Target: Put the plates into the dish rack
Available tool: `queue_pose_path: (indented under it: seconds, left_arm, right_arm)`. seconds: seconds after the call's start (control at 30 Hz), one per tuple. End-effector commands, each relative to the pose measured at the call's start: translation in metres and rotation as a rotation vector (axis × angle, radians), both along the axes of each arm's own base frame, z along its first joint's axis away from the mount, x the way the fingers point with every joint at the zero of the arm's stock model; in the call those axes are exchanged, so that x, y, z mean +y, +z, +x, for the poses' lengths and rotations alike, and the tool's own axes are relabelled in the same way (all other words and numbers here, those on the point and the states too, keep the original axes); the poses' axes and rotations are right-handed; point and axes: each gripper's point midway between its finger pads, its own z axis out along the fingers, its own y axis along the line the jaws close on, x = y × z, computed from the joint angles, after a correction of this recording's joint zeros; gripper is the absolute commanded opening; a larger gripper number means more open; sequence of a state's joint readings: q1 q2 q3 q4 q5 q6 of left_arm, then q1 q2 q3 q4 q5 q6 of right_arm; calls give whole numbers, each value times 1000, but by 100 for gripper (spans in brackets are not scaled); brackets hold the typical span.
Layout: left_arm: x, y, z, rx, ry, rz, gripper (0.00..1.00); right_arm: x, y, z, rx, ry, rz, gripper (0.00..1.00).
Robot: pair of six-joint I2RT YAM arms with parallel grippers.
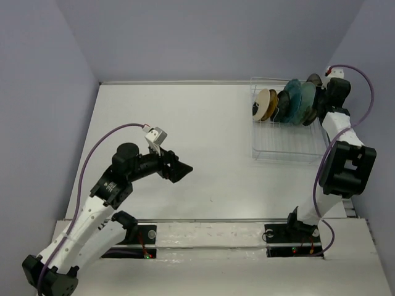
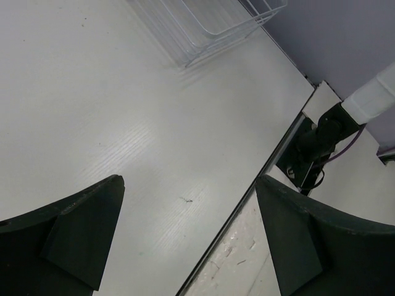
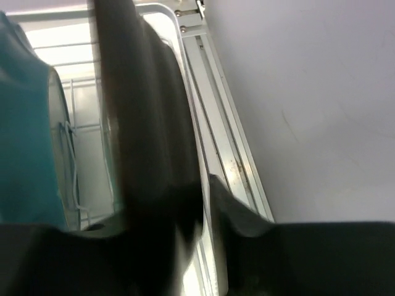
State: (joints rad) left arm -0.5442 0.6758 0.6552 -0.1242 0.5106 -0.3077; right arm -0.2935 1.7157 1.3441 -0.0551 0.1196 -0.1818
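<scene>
The clear dish rack (image 1: 290, 149) stands at the table's far right, with several plates upright in its far half: an amber one (image 1: 267, 103), dark teal ones (image 1: 300, 98) and a black plate (image 1: 314, 81) at the right end. My right gripper (image 1: 322, 94) reaches into that end. In the right wrist view the black plate (image 3: 148, 111) stands between its jaws (image 3: 207, 197). A thin slit of light separates the plate from the right finger (image 3: 247, 222), and the other finger is in view on the plate's left side. A teal plate (image 3: 24, 123) stands beside it. My left gripper (image 1: 184, 168) hangs wide open and empty over mid-table (image 2: 188, 185).
The rack's near half (image 2: 210, 31) holds nothing. The right wall runs close beside the rack's rim (image 3: 179, 37). The right arm's base (image 2: 321, 132) sits at the table's near edge.
</scene>
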Motion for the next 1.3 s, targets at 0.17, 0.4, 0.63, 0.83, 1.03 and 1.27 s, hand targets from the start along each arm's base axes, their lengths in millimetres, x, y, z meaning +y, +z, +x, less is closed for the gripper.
queue_pose_path:
  seconds: [0.17,0.4,0.63,0.83,1.03,1.27]
  left_arm:
    - [14,40,17,-120,80,-64,99]
    - [30,65,27,-189,194,-118,99]
    - [41,101,30,-254,270,-167,99]
    - [59,156,31,-372,363,-210,99]
    - [99,213,28,-492,559,-276,99]
    - [141,252,7,-600,730,-399,99]
  right_arm:
    - [-17,41,6,-169,-134,25,71]
    - [-39,94,-24,-289,-382,58,82]
    - [-42,143,-69,-509,-589,193,92]
    - [1,174,-94,-730,-514,522,100]
    - [63,205,-116,-801,-228,724,100]
    - [127,233,-159,-807,77,813,100]
